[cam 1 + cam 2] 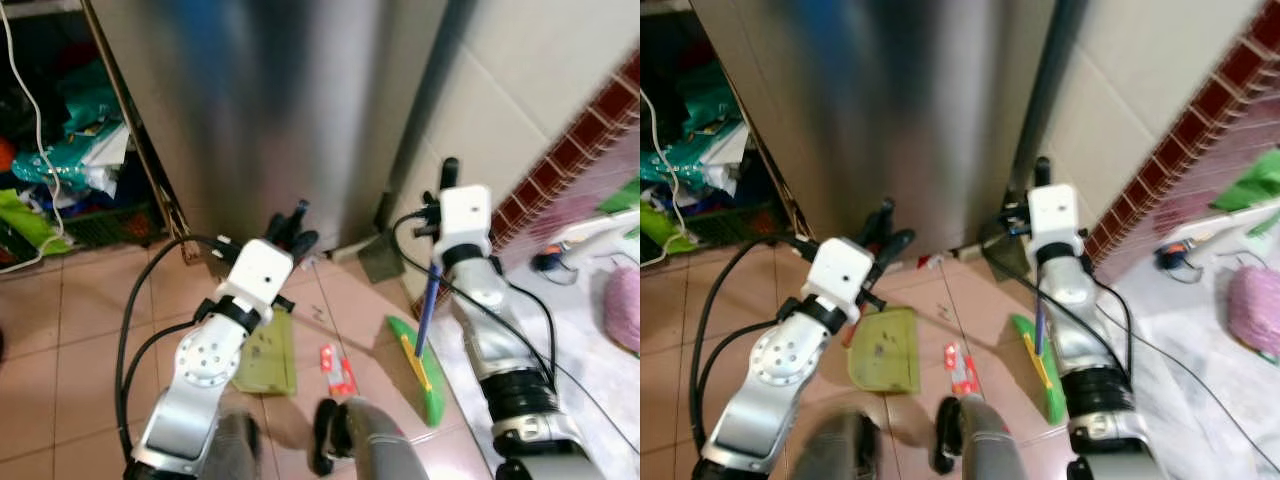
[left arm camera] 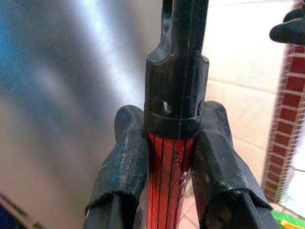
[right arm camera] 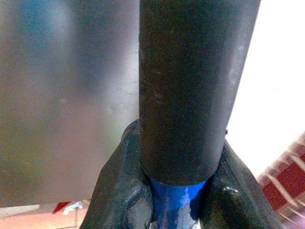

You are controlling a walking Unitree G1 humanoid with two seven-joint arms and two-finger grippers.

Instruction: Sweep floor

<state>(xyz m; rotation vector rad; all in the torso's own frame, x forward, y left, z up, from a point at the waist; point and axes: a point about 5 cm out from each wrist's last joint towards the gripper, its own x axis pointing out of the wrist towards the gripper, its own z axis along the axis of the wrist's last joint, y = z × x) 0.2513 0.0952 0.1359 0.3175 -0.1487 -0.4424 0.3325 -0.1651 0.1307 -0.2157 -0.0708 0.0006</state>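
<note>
My left gripper [image 1: 291, 233] is shut on the dustpan's red handle [image 2: 166, 191], just below its black cap. The olive-green dustpan [image 1: 268, 356] hangs low over the tan floor tiles in front of me. My right gripper [image 1: 446, 188] is shut on the broom's handle [image 3: 177, 200], where the blue shaft meets its black grip. The blue shaft [image 1: 428, 305] runs down to the green broom head [image 1: 422, 372] resting on the floor at my right. A red-and-white scrap [image 1: 338, 370] lies between dustpan and broom head. Small bits [image 1: 930, 262] lie at the foot of the fridge.
A tall steel fridge [image 1: 260, 100] stands straight ahead. To its left is a cluttered shelf [image 1: 60, 140] with a white cord. A white tiled wall [image 1: 520, 80] with a dark-red tile band [image 1: 575, 155] is at right, above a white sheet [image 1: 600, 330] with a pink bundle [image 1: 625, 305].
</note>
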